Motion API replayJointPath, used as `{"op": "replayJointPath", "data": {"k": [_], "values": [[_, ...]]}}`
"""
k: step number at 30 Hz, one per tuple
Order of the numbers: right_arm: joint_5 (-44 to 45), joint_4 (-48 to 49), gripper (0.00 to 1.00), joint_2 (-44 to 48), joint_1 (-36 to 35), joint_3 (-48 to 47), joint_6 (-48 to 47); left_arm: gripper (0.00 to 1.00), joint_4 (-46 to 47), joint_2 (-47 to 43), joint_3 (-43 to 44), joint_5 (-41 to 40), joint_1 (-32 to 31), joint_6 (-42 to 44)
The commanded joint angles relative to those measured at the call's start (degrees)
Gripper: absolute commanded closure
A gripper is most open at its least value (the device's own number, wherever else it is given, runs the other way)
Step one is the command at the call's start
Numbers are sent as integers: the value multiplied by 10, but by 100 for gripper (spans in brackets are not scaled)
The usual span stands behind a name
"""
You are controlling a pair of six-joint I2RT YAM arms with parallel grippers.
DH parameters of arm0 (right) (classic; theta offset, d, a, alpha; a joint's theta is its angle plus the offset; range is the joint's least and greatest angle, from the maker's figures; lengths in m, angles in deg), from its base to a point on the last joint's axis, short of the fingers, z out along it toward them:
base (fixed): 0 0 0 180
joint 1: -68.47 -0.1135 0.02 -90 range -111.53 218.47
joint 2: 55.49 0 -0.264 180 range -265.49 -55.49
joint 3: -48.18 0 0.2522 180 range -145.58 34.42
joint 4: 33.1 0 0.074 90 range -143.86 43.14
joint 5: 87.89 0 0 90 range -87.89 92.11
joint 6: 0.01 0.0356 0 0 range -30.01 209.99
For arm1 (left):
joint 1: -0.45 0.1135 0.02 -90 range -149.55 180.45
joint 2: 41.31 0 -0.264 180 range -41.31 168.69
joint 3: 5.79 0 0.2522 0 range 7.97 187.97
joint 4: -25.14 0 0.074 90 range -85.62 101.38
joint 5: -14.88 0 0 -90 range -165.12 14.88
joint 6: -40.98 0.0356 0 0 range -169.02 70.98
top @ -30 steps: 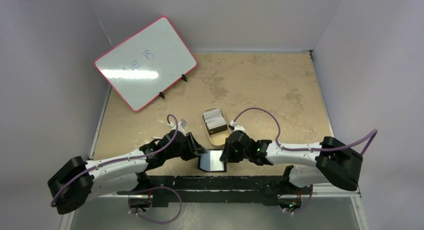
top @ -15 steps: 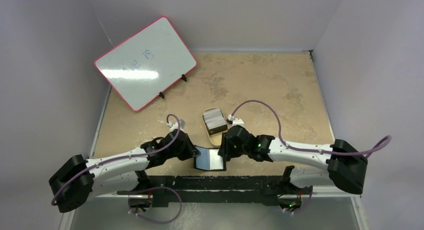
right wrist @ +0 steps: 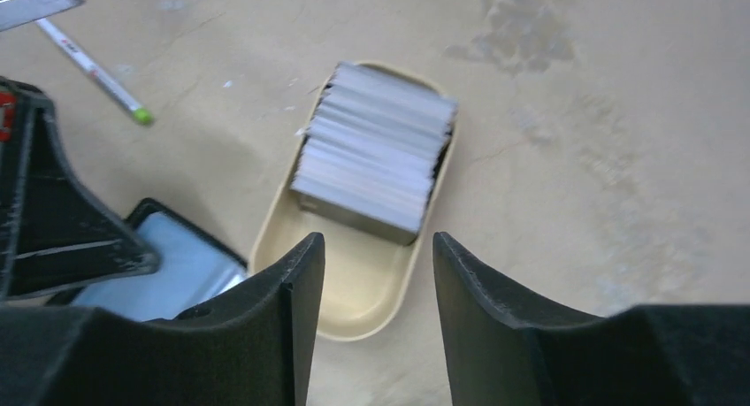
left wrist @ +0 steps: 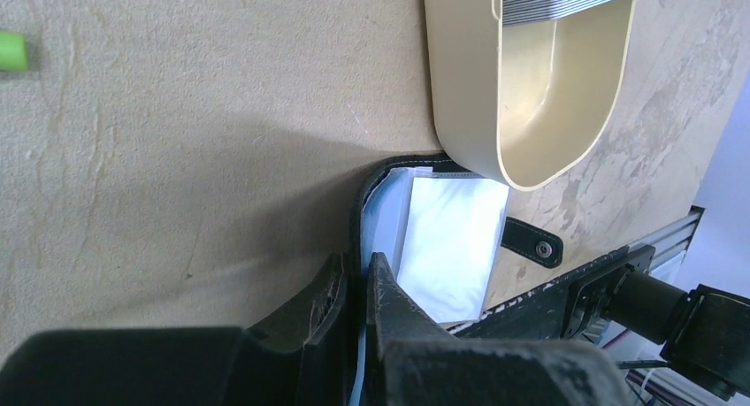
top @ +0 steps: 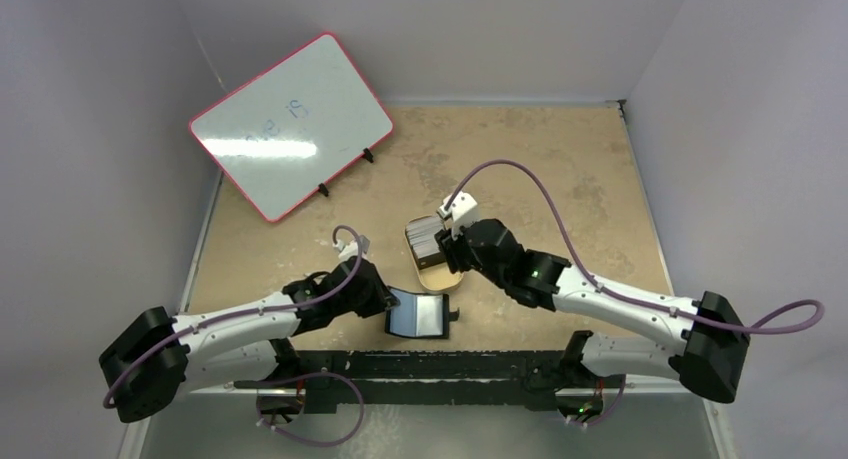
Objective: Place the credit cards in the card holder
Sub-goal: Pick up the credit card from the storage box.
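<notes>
My left pincer [left wrist: 357, 273] pinches the open wallet [left wrist: 451, 238] by its edge; my right pincer [right wrist: 376, 256] gapes over the cards [right wrist: 376, 149]

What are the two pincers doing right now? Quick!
Left pincer: closed, pinching the card holder by its edge.
Right pincer: open, holding nothing, near the credit cards.

You're working in a robot test cell, not a home: plain pale walls [top: 100, 129] box in a mottled tan tabletop [top: 560, 169], a pink-framed whiteboard [top: 290, 124] stands propped well beyond your left gripper [top: 390, 302], and a black mounting rail [top: 450, 363] runs just behind it.
</notes>
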Motion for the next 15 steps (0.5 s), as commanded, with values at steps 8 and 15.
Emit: {"op": "replayJointPath", "data": {"k": [8, 15], "values": [[-175, 108, 41, -87, 107, -30, -330, 100, 45, 26, 59, -66, 0, 25], [-233, 100, 41, -120, 114, -44, -387, 100, 50, 46, 75, -80, 5, 32]]}}
